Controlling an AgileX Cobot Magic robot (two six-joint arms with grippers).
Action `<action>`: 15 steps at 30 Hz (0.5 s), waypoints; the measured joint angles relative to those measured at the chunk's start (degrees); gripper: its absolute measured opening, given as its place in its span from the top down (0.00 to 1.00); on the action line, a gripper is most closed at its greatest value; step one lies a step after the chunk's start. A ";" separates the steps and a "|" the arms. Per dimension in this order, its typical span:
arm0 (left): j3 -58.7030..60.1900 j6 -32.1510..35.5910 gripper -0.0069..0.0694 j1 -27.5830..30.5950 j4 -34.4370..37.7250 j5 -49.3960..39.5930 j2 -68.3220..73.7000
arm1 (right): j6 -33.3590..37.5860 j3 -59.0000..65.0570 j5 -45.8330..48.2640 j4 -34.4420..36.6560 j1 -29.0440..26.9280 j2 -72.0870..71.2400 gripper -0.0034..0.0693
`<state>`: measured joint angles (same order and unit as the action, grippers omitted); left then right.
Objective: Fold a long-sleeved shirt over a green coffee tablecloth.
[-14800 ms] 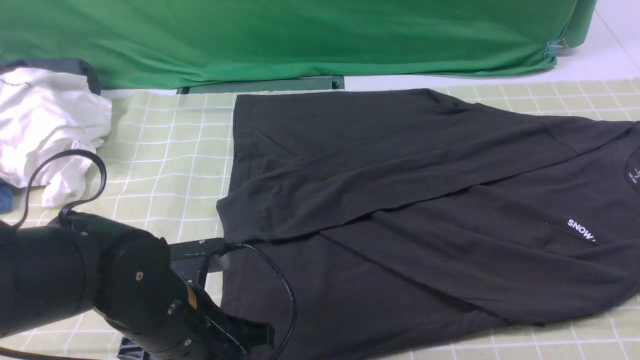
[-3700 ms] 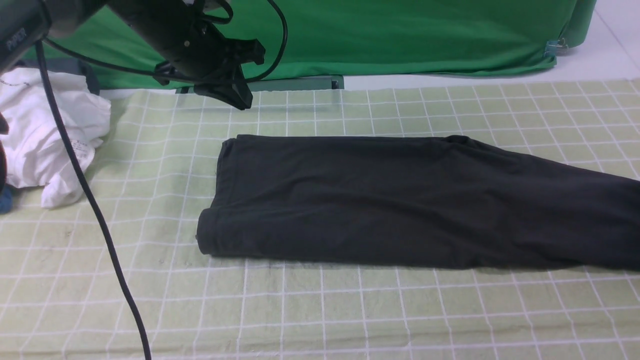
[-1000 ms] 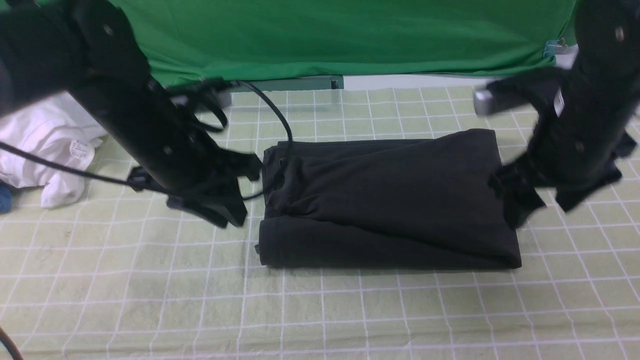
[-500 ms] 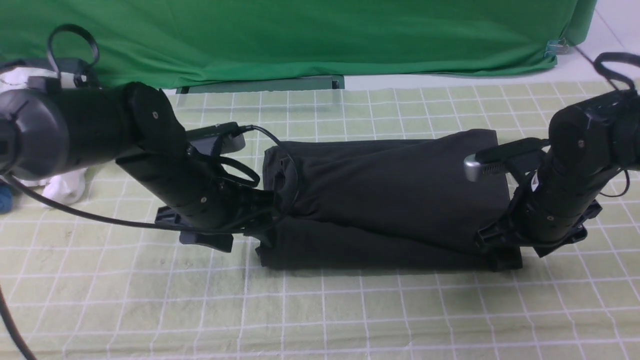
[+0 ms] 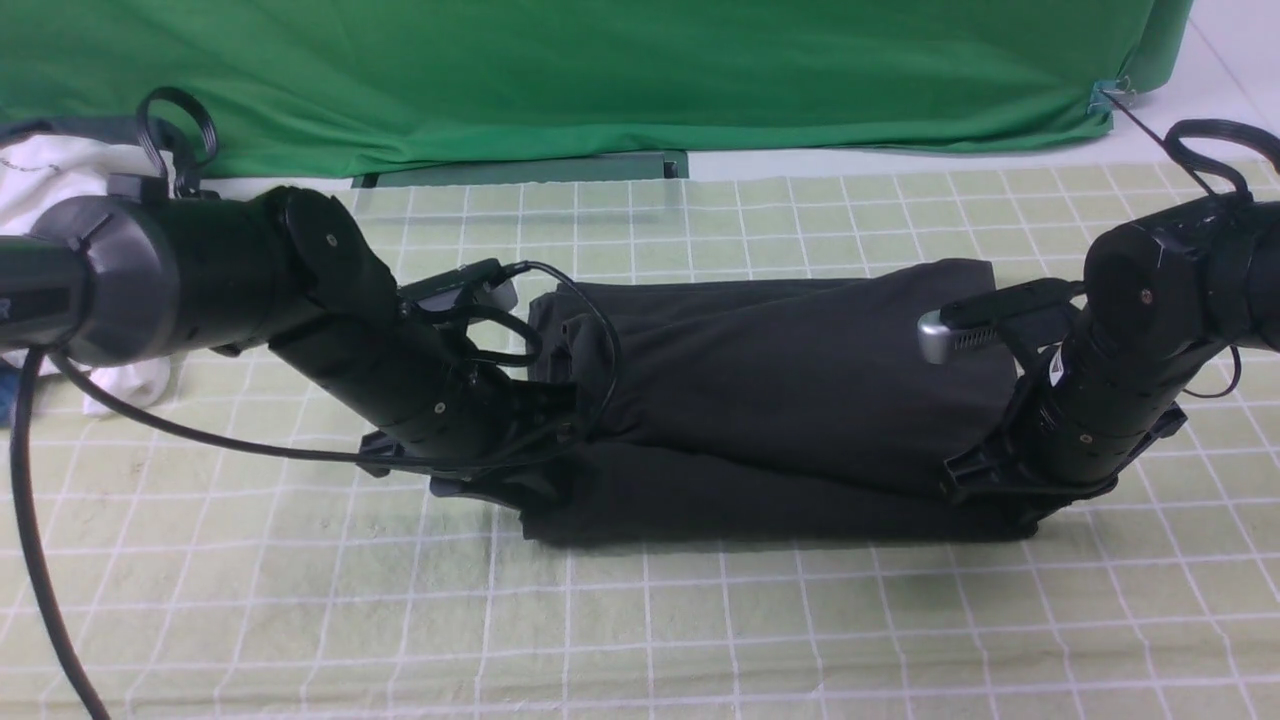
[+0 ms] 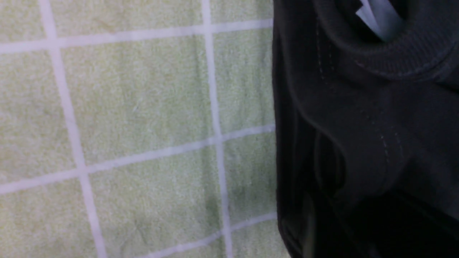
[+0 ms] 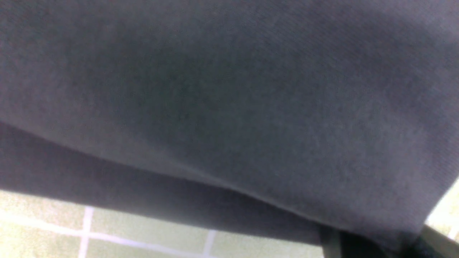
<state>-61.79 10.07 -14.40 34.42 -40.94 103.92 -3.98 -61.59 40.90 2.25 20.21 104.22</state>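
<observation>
The black shirt [image 5: 790, 390] lies folded into a thick rectangular bundle near the middle of the pale green checked tablecloth [image 5: 700, 620], long side running left to right; its top layer sits a bit raised over the bottom layer along the near edge, with a dark gap between the 2.

Left arm comes in low from the left; the left tool [image 5: 540, 470] is pushed against the near-left corner of the bundle, tips lost in the dark cloth, so can't tell if it's clenched or released. In the left wrist view the ribbed collar [image 6: 387, 61] curls over at the bundle's end w/ a bit of white label [image 6: 380, 14] inside it, stitched seams below, and the checked cloth [image 6: 136, 107] bare right beside the shirt's edge.

Right arm reaches in from the right; the right tool [image 5: 1000, 495] is down at the near-right corner, touching the bundle. The right wrist view is nearly all dark fabric [image 7: 229, 89]; the upper layer slopes down into the tool's fingers [image 7: 330, 247], so it looks clenched on the shirt's top layer, w/ a strip of tablecloth [image 7: 143, 236] visible underneath.

A bright green backdrop [image 5: 600, 70] hangs along the far side; a crumpled white garment [image 5: 50, 165] sits at the far left, partly behind the left arm; a black cable [image 5: 40, 520] trails from that arm across the near-left of the tablecloth.
</observation>
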 joint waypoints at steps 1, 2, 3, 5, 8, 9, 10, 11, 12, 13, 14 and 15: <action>0.00 0.15 0.75 0.00 0.04 0.41 0.00 | 0.07 0.00 0.00 0.00 0.00 0.00 0.90; 0.00 0.31 0.81 0.00 0.04 0.47 0.00 | 0.13 0.00 0.00 0.00 0.00 0.00 0.90; 0.00 0.46 0.83 0.00 0.04 0.47 0.00 | 0.18 0.00 0.00 0.00 0.00 0.00 0.90; 0.00 0.66 0.87 0.00 0.04 -0.41 0.00 | 0.32 0.00 0.33 0.00 0.00 0.00 0.90; 0.00 0.86 0.88 0.00 0.07 -2.26 0.00 | 1.17 0.00 1.77 0.00 0.00 0.00 0.90; 0.00 0.98 0.88 0.00 0.07 -3.22 0.00 | 1.56 0.00 2.36 0.00 0.00 -0.06 0.90; 0.00 1.02 0.88 0.00 -0.07 -4.28 0.00 | 1.87 0.05 3.28 0.00 0.00 -0.20 0.90; 0.00 1.18 0.88 0.00 -0.49 -5.54 -0.12 | 2.13 0.45 4.18 0.05 0.00 -0.60 0.90; 0.00 1.28 0.88 0.00 -0.49 -5.73 -0.11 | 2.26 0.58 4.27 0.07 0.00 -0.70 0.90; 0.13 1.91 0.88 -0.04 -1.18 -7.21 -0.39 | 2.48 1.92 4.67 0.28 0.00 -1.80 0.90; 0.48 2.11 0.88 -0.04 -1.42 -8.10 -1.03 | 2.54 3.60 4.73 0.58 0.00 -3.52 0.91; 0.88 2.17 0.88 -0.11 -1.42 -8.78 -1.58 | 2.54 5.12 4.73 0.71 0.00 -4.94 0.91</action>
<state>-60.91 12.25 -14.51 33.00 -49.72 102.35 -1.43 -56.47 45.64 2.96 20.21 99.28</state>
